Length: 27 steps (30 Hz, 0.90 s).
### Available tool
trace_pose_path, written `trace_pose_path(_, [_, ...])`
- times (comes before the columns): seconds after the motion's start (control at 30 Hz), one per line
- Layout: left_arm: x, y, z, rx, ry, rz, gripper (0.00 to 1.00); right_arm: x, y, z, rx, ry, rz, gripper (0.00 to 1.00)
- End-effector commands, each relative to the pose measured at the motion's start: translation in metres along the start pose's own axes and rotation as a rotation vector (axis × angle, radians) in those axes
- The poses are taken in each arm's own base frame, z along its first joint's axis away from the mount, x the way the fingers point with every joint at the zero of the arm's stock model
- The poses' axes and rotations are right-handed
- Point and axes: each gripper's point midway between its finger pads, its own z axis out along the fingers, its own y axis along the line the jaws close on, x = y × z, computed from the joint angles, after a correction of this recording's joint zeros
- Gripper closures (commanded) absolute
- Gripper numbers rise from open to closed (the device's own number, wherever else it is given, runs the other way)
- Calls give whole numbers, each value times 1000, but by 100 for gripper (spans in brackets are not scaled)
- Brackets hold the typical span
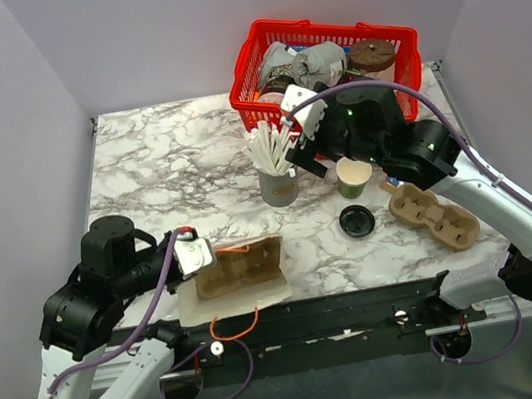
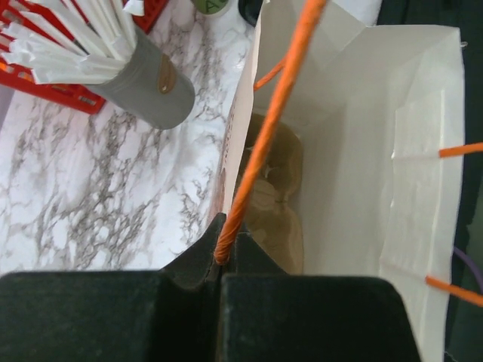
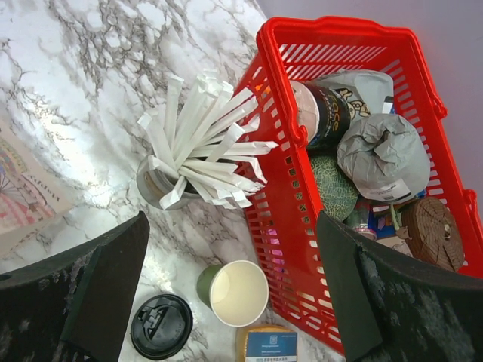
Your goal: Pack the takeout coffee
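No lidded coffee cup shows. A lidless dark-green cup (image 1: 354, 176) with a pale inside stands on the marble table, also in the right wrist view (image 3: 238, 292). A black lid (image 1: 356, 220) lies apart in front of it, also in the right wrist view (image 3: 161, 326). My right gripper (image 3: 230, 226) is open and empty above the cup, hovering by the basket (image 1: 325, 155). My left gripper (image 2: 221, 256) is shut on the orange handle (image 2: 264, 143) of a white paper bag (image 2: 355, 151) standing at the near edge (image 1: 240, 274). A cardboard carrier (image 2: 275, 219) sits inside the bag.
A grey cup of white sticks (image 1: 278, 185) stands left of the green cup (image 3: 162, 185). A red basket (image 1: 252, 95) full of groceries is at the back (image 3: 279, 188). A second cardboard carrier (image 1: 434, 215) lies at the right. A yellow item with a blue label (image 3: 268, 345) lies beside the cup.
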Motion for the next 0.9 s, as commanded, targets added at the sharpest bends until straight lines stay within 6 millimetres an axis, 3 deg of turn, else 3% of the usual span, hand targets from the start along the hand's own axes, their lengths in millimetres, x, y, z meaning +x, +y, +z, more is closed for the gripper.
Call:
trace_pose_path(0.0, [4, -28, 7, 127, -37, -61, 100, 4, 7, 9, -28, 6, 18, 0])
trace_pose_path(0.23, [4, -25, 7, 85, -60, -53, 100, 10, 16, 16, -70, 20, 11, 0])
trace_pose_path(0.33, [-5, -4, 11, 14, -62, -105, 100, 2, 22, 11, -113, -7, 17, 0])
trace_pose_path(0.43, [-11, 19, 17, -52, -44, -147, 100, -14, 44, -3, -268, -82, 12, 2])
trace_pose_path(0.6, [-13, 49, 29, -131, -8, -228, 100, -49, 81, -49, -544, -266, -47, 9])
trace_pose_path(0.73, [-14, 61, 38, -150, 3, -263, 100, -57, 105, -69, -734, -315, -94, 13])
trace_pose_path(0.87, [-8, 64, 52, -107, 41, -291, 100, -52, 135, -81, -942, -339, -107, 14])
